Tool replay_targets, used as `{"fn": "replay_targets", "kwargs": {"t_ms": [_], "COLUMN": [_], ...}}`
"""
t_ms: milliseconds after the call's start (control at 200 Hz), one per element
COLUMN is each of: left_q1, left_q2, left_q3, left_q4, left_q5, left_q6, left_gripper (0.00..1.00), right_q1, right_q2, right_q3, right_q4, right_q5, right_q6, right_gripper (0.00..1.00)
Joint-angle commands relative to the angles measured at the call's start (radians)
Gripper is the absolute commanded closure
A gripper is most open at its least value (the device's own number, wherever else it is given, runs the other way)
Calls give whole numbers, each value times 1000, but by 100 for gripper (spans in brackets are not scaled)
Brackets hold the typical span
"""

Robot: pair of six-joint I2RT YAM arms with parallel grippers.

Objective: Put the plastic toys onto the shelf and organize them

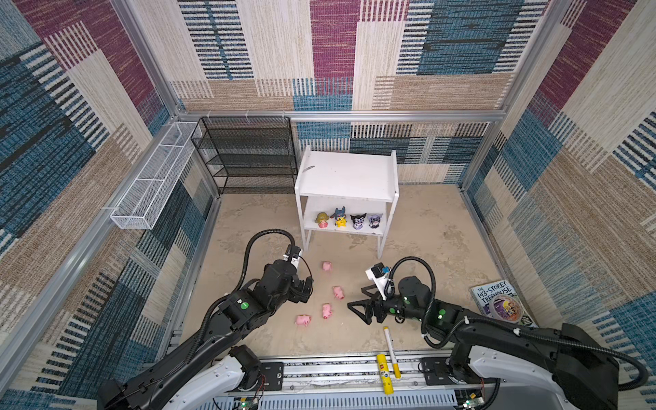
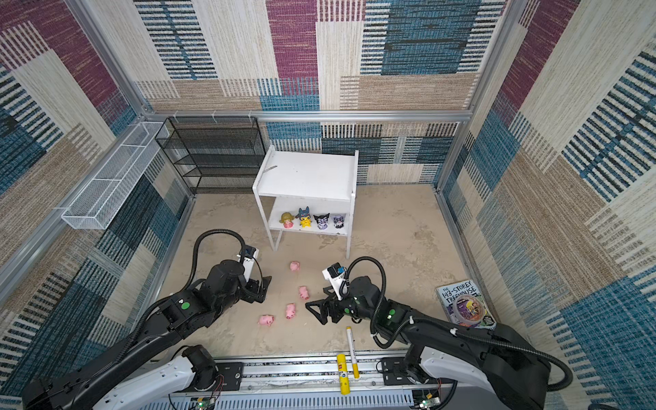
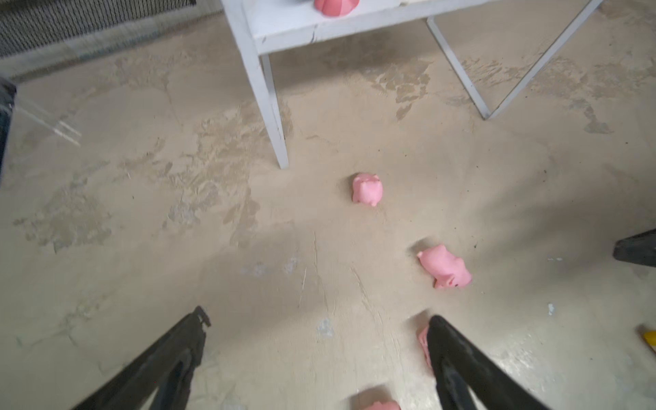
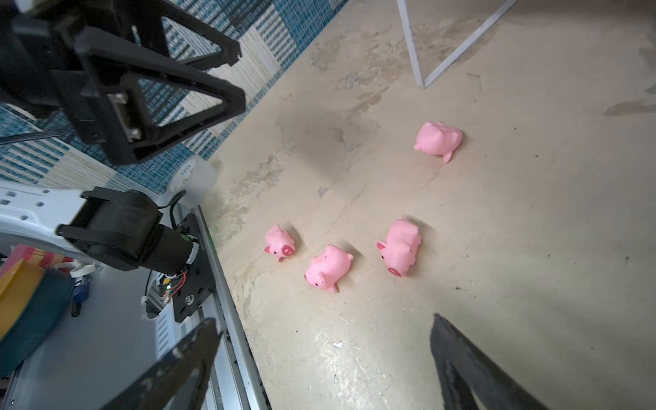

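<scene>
Several pink pigs lie on the sandy floor in front of the white shelf (image 1: 346,177): the nearest to it (image 1: 327,266), then one (image 1: 338,292), another (image 1: 327,311) and the last (image 1: 303,320). On the shelf's lower board stand a blond doll (image 1: 322,220), a yellow figure with a blue hood (image 1: 340,217) and two black-and-purple figures (image 1: 358,221). The top board is bare. My left gripper (image 1: 306,289) hangs open just left of the pigs, holding nothing. One pig (image 3: 423,342) is half hidden behind a finger. My right gripper (image 1: 355,297) is open just right of them.
A black mesh rack (image 1: 245,156) stands at the back left beside a long white wire basket (image 1: 149,184). A book with a round tub on it (image 1: 500,301) lies at the right. A yellow-capped marker (image 1: 390,351) and a yellow tube (image 1: 385,372) lie by the front rail.
</scene>
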Motion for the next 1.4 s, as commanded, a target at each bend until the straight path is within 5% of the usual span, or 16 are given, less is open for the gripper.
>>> {"fn": "replay_targets", "kwargs": {"t_ms": [0, 150, 596, 1157, 1392], "left_q1": [0, 0, 0, -1, 0], "left_q2": [-7, -6, -87, -96, -94], "left_q3": [-19, -29, -70, -61, -62], "left_q4": [-88, -118, -57, -24, -20], "left_q5": [6, 24, 95, 116, 121], "left_q6": [-183, -219, -188, -169, -167], "left_gripper": [1, 1, 1, 1, 1], "right_q1": [33, 65, 109, 85, 58], "right_q2": [101, 304, 581, 684, 706], "right_q3": [52, 140, 296, 390, 400], "right_q4": [17, 8, -44, -109, -81], "right_q5": [47, 90, 272, 356, 336], "right_q6": [-37, -28, 40, 39, -4], "right_gripper": [15, 35, 52, 57, 70]}}
